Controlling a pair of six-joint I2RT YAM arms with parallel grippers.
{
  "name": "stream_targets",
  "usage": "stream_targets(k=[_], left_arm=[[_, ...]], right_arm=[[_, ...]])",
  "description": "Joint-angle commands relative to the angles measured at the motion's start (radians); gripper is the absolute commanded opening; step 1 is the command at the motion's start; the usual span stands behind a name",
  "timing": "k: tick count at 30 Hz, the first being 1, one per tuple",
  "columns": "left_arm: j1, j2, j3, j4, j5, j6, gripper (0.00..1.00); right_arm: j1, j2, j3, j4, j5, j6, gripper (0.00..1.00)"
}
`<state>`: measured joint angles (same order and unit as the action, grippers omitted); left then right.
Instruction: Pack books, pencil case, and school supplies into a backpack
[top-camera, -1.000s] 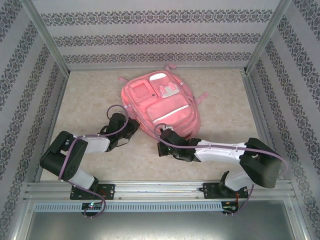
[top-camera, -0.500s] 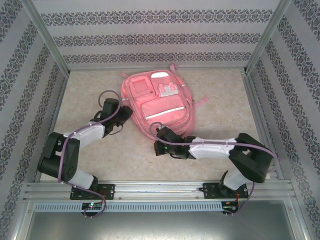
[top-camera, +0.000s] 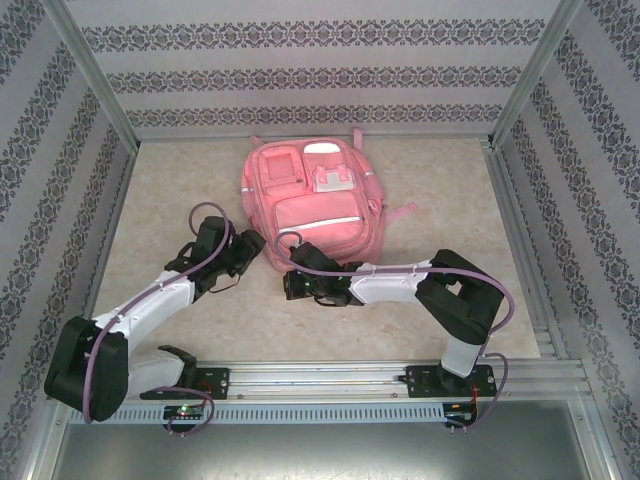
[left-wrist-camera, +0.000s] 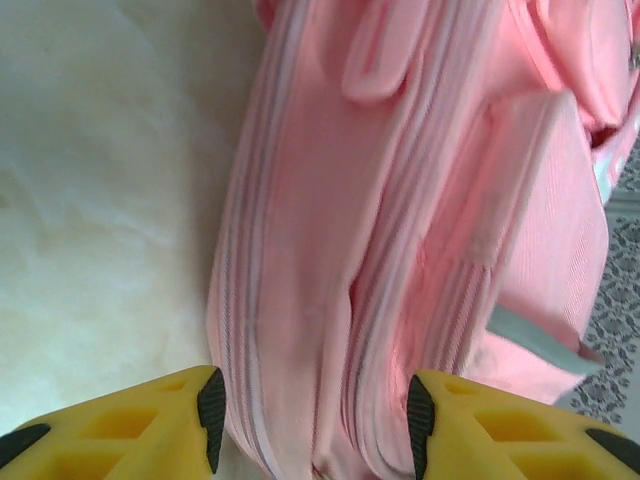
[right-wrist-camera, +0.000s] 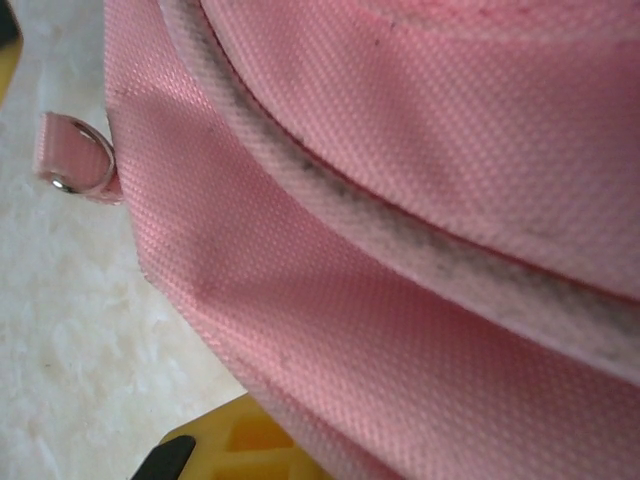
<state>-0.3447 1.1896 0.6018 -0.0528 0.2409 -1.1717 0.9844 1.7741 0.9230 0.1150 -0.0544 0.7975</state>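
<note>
The pink backpack (top-camera: 315, 205) is laid flat on the bench (top-camera: 170, 190) with its front pockets turned upward. The left pincer (left-wrist-camera: 315, 420) is set at the backpack's lower left side and spread wide. The zippered side panel is seen between its black pads (left-wrist-camera: 211, 415), which are not closed on the fabric. The right pincer (top-camera: 292, 282) is placed at the backpack's bottom edge. Pink fabric is seen close against one yellow finger (right-wrist-camera: 235, 450), and this pincer is closed. A small metal ring (right-wrist-camera: 88, 160) on a pink loop is seen beside that edge.
</note>
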Motion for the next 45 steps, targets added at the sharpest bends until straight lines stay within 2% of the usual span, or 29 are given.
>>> stream_targets(k=[1, 8, 12, 14, 19, 22, 45], left_arm=[[-0.025, -0.004, 0.000, 0.013, 0.026, -0.059, 0.52], [-0.086, 0.087, -0.001, 0.097, 0.054, -0.113, 0.50], [-0.099, 0.111, -0.008, 0.118, 0.052, -0.122, 0.43], [-0.097, 0.123, 0.000, 0.117, 0.046, -0.112, 0.36], [-0.097, 0.149, 0.011, 0.131, 0.033, -0.091, 0.09], [-0.095, 0.155, 0.019, 0.120, 0.023, -0.071, 0.00], [-0.004, 0.105, 0.039, 0.028, 0.001, 0.012, 0.00]], right_arm=[[0.002, 0.013, 0.023, 0.036, -0.010, 0.014, 0.00], [0.001, 0.006, 0.015, 0.032, 0.001, 0.023, 0.00], [-0.003, -0.004, 0.008, 0.027, 0.010, 0.026, 0.00], [-0.002, -0.005, 0.008, 0.022, 0.009, 0.026, 0.00], [0.001, -0.026, -0.003, -0.021, 0.009, 0.022, 0.00], [0.002, -0.056, -0.018, -0.063, 0.021, 0.007, 0.00], [-0.015, -0.343, -0.179, -0.342, 0.103, -0.120, 0.00]])
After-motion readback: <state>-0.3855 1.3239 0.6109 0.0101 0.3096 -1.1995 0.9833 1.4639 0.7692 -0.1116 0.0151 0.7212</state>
